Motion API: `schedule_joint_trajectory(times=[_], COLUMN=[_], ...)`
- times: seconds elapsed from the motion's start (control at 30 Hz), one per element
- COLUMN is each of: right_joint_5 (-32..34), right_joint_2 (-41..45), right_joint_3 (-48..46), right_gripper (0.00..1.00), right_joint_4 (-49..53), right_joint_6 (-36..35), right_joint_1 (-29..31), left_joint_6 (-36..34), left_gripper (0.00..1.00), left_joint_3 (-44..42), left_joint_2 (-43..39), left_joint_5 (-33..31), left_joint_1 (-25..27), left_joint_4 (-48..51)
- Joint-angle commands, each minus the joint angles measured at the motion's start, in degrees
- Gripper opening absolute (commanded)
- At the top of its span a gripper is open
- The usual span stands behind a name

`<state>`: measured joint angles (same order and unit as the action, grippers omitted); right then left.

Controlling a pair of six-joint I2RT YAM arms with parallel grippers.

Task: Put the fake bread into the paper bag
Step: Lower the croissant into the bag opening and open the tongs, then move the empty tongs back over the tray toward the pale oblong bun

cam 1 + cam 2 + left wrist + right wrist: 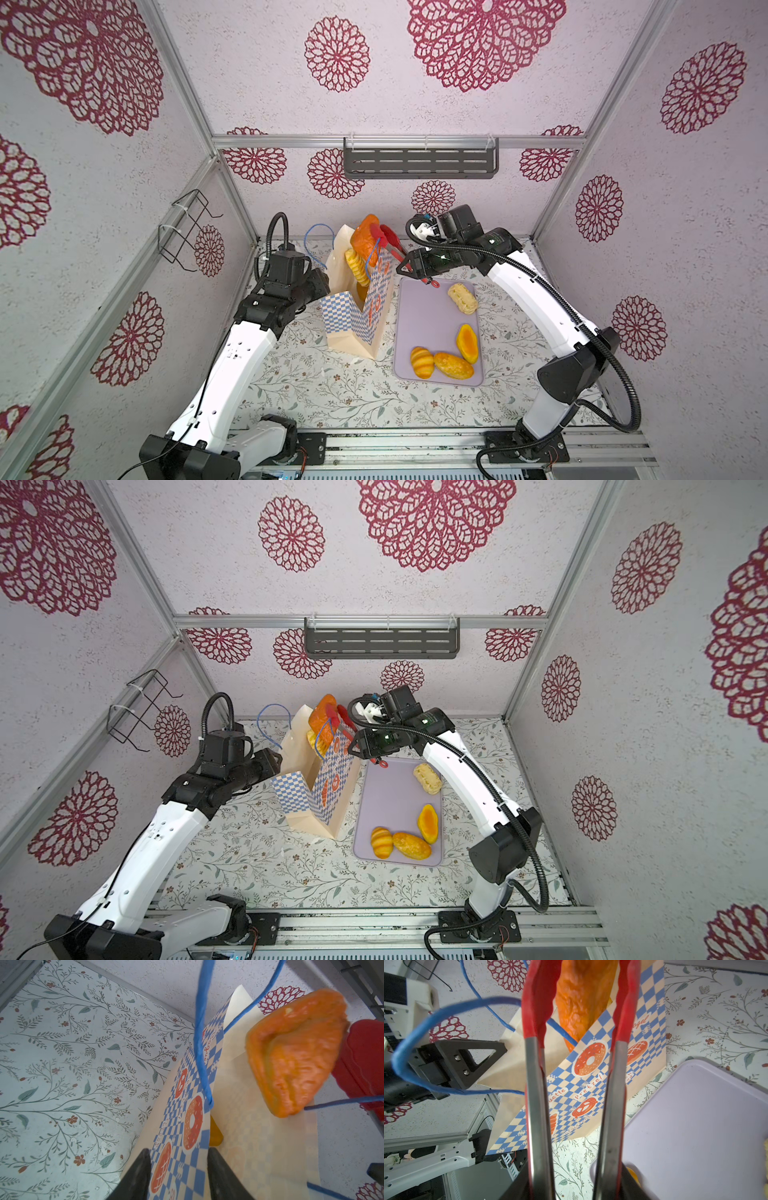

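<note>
The paper bag (pixel 357 320) (pixel 311 800) stands upright left of the lilac tray (pixel 428 324). My right gripper (pixel 409 266) (pixel 576 1172) is shut on red tongs (pixel 392 245) (pixel 535 1084). Their tips stand apart on either side of an orange triangle of fake bread (pixel 365 241) (pixel 295 1059) (pixel 583 1001), blurred, right above the bag's mouth. A ridged yellow spiral loaf (pixel 357 266) pokes out of the bag. My left gripper (pixel 322 282) (pixel 180 1159) is open at the bag's rim, its fingers straddling the checked wall (pixel 187 1126) without pinching it.
On the tray lie a pale roll (pixel 462 298), an orange loaf (pixel 467 343), a ridged bun (pixel 422 362) and a brown roll (pixel 454 365). The bag's blue cord handles (pixel 318 241) loop upward. A dark shelf (pixel 419 162) hangs on the back wall, a wire rack (pixel 187 232) on the left wall.
</note>
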<state>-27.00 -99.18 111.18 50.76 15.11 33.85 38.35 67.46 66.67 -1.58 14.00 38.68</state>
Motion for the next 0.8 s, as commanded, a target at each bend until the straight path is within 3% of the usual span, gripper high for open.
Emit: schedule_joint_trajectory(times=[0.0,0.4,0.63,0.77], right_joint_5=[-0.42,1.90,1.59,1.89], right_joint_2=[3.11,6.65,14.67,19.50], right_joint_3=[1.23,-1.37,-11.86,-20.21], right_gripper=[0.48,0.45,0.45,0.45], right_joint_4=[-4.17,-7.92,-13.00,-13.15], right_joint_6=[0.27,4.48,9.32,9.44], right_joint_1=[-0.47,-4.71,-13.37,-17.52], left_joint_6=[-0.10,-1.07,-2.83,-4.21], left_gripper=[0.52,0.75,0.97,0.99], left_joint_3=[1.71,3.17,6.43,10.22], left_joint_2=[-0.05,-1.77,-5.33,-5.33], left_joint_5=[-0.08,-2.17,-6.28,-8.21], left_joint_1=[0.54,0.55,0.63,1.66], left_joint_4=[-0.88,1.85,6.44,9.96])
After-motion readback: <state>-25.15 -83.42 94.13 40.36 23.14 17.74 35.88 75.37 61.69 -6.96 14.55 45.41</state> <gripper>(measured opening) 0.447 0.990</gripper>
